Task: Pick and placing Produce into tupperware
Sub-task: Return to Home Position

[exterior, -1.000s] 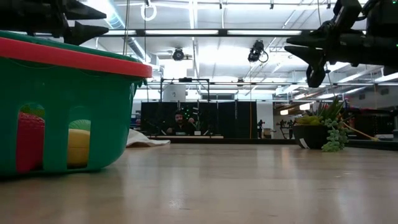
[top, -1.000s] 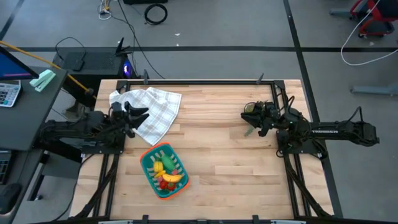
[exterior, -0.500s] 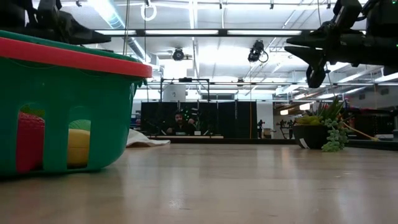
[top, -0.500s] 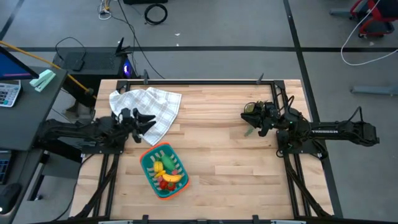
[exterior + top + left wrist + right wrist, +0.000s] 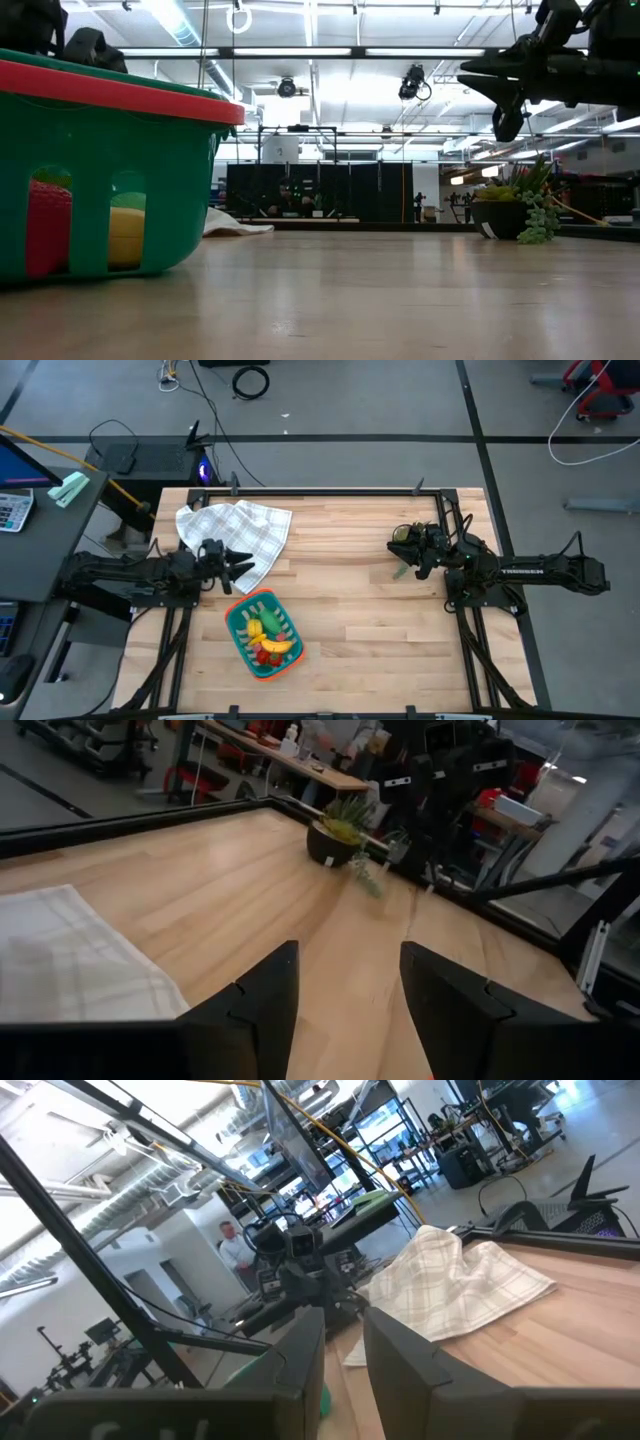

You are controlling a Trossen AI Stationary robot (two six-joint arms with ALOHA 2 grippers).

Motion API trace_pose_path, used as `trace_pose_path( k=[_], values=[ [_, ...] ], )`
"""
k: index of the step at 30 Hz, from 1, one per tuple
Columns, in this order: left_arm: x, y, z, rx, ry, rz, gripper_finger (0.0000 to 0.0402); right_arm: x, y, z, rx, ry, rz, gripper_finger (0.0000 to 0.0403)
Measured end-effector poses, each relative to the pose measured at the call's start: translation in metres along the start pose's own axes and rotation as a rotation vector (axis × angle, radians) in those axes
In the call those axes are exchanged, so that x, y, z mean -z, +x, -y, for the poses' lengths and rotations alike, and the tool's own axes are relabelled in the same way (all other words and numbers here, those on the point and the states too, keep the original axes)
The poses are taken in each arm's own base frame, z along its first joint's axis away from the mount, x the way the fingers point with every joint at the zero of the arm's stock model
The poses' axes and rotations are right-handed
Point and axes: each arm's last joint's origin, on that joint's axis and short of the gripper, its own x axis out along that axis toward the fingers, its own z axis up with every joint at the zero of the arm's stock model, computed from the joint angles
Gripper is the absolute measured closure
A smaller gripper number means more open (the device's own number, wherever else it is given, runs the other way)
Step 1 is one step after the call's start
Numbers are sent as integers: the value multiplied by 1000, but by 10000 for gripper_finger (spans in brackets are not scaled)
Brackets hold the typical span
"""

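Observation:
The teal tupperware (image 5: 236,622) with its orange rim stands on the table near the front left and fills the left of the low view (image 5: 100,170). In it lie the produce: a yellow banana (image 5: 279,646), a green vegetable (image 5: 272,620), a yellow lemon (image 5: 254,628) and small red pieces (image 5: 264,656). My left gripper (image 5: 240,563) hangs open and empty just beyond the tupperware's far rim, over the near edge of the checked cloth (image 5: 240,535); its fingers frame bare wood (image 5: 350,990). My right gripper (image 5: 408,552) hovers at the right beside a potted plant (image 5: 403,535), slightly open and empty (image 5: 343,1350).
The white checked cloth lies crumpled at the far left of the table (image 5: 70,970). The potted plant with trailing green stems (image 5: 515,210) stands at the right. Bare wood stretches between the two arms and along the near edge. Black frame rails (image 5: 330,490) border the table.
My left gripper has sunk toward the table and come a little nearer the tupperware's far rim, tipping toward level; in the low view it has dropped behind the rim. It has stayed open and empty. My right gripper has kept still.

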Motion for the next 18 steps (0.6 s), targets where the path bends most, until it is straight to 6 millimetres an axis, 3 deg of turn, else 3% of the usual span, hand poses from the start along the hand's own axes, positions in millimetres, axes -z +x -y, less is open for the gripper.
trace_pose_path(
  k=[8, 18],
  values=[
    [0, 0, 0, 1, -1, 2, 224, -1, -1, -1, -4, -1, 6, 321],
    [-1, 0, 1, 4, -5, 13, 222, -12, -18, -12, -59, -14, 82, 321]
  ],
)
